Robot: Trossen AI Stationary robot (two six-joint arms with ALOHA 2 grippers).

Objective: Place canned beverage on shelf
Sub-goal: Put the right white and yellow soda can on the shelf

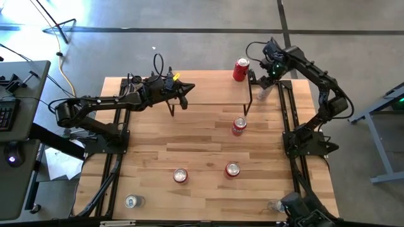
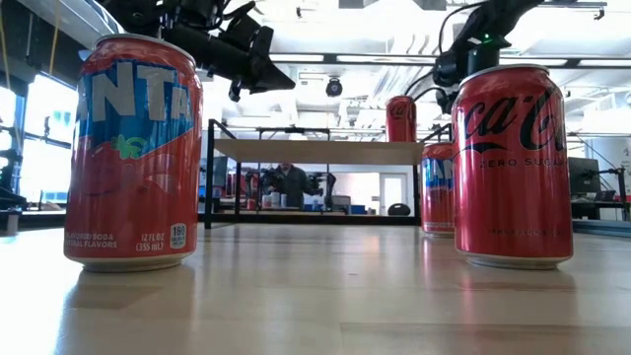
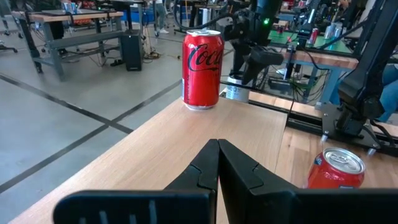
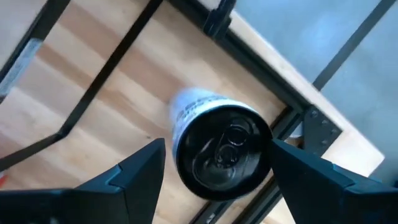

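Note:
The shelf [image 1: 214, 88] stands at the table's far middle, and a red cola can [image 3: 202, 68] stands upright on its top at the far right corner. Just past the shelf's right end is a white can with a dark top [image 4: 217, 158]. My right gripper [image 4: 217, 146] comes down over it, one finger on each side. In the high view this gripper [image 1: 265, 85] hides only the top of the white can [image 1: 261, 94]. My left gripper [image 3: 217, 149] hovers shut over the shelf's left end and holds nothing. My right gripper has the white can's upper wall [image 4: 179, 124] between its two fingers, one on each side of the dark top. The fingers come from above, pointing almost straight down. The can stays upright in line with them. I cannot tell whether its bottom still rests on the table.
More cans stand on the table: a red one [image 1: 238, 126] near the shelf's right leg, two red ones [image 1: 232, 169] [image 1: 180, 175] toward the near side, and a silver one [image 1: 131, 202] at the near left. Black frame rails [image 1: 290, 120] run along the right edge beside the white can.

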